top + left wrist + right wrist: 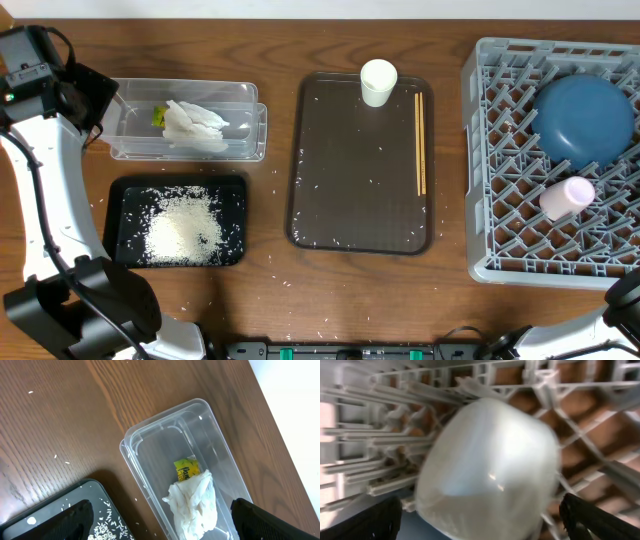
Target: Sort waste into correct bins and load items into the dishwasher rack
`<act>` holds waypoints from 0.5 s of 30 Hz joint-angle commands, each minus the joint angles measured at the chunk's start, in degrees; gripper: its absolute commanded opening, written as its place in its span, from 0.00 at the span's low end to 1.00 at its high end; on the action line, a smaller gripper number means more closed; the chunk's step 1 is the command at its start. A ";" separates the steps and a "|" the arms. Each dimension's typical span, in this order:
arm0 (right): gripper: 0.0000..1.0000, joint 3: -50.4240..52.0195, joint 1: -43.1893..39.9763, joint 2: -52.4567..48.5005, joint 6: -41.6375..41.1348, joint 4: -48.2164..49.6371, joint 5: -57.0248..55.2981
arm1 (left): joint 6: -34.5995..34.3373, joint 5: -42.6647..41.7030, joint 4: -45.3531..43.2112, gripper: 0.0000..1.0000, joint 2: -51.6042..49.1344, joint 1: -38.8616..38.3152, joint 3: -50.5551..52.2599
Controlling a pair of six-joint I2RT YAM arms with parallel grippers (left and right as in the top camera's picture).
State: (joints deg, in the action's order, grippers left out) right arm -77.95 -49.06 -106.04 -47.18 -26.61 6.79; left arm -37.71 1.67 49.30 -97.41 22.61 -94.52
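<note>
Crumpled white tissue and a yellow-green wrapper lie in the clear plastic tub. Rice grains heap in the matte black tray. The grey lattice rack holds a domed dark-blue dish and a pink cup. The left gripper and right gripper gape wide, empty, the left above the grained wooden table, the right above the rack.

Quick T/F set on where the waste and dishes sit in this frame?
1. The tissue is in the tub. True.
2. The white cup is on the brown tray. True.
3. The rice heap is on the brown tray. False: it is in the black tray.
4. The pink cup is in the rack. True.
5. The chopsticks are in the rack. False: they lie on the brown tray.
</note>
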 commanded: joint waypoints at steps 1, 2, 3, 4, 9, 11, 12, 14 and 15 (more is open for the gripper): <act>0.99 1.55 -0.09 0.00 -3.26 3.61 3.82 | -0.52 0.09 0.13 0.91 0.42 0.09 -0.31; 0.99 1.62 -0.04 0.00 -3.67 4.26 3.82 | -0.52 0.09 0.13 0.91 0.42 0.09 -0.31; 0.99 1.62 -0.02 -0.02 -4.11 4.66 3.82 | -0.52 0.09 0.15 0.91 0.42 0.09 -0.31; 0.99 1.62 0.04 -0.02 -4.79 4.87 3.78 | -0.52 0.09 0.13 0.91 0.42 0.09 -0.31; 0.98 1.64 0.13 -0.02 -7.98 5.16 3.78 | -0.52 0.09 0.15 0.91 0.42 0.09 -0.31; 0.91 1.64 0.26 -0.02 -8.13 5.14 3.78 | -0.52 0.09 0.15 0.91 0.42 0.09 -0.31; 0.86 1.64 0.28 -0.02 -8.11 4.98 3.78 | -0.52 0.09 0.13 0.91 0.42 0.09 -0.31; 0.66 1.64 0.35 -0.02 -8.13 4.31 3.74 | -0.52 0.09 0.15 0.91 0.42 0.09 -0.31; 0.60 1.64 0.37 -0.02 -8.35 3.96 3.74 | -0.52 0.09 0.15 0.91 0.42 0.09 -0.31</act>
State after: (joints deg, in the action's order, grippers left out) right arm -76.71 -48.99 -106.04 -54.26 -22.24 10.31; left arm -37.71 1.67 49.30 -97.41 22.61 -94.52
